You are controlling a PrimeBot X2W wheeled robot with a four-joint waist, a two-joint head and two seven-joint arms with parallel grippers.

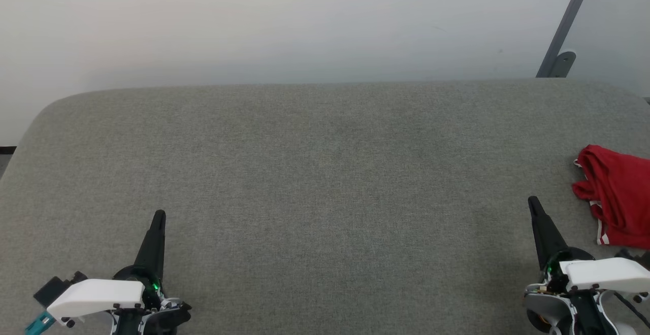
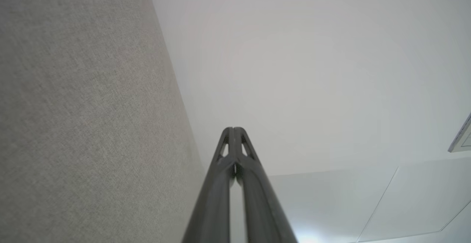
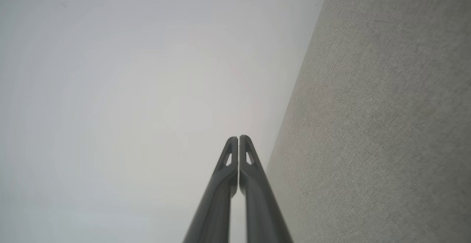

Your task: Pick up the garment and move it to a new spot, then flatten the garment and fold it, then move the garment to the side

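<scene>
garment: cut off by the picture's right edge, at the bench's right edge; its front is hidden by folds.
bench corners: the near two are cut off.

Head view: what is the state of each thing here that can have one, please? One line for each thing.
red garment: crumpled in a heap at the right edge of the grey fabric surface, not folded, held by nothing.
left pincer: shut, empty.
right pincer: shut, empty, its fingers apart from the garment.
</scene>
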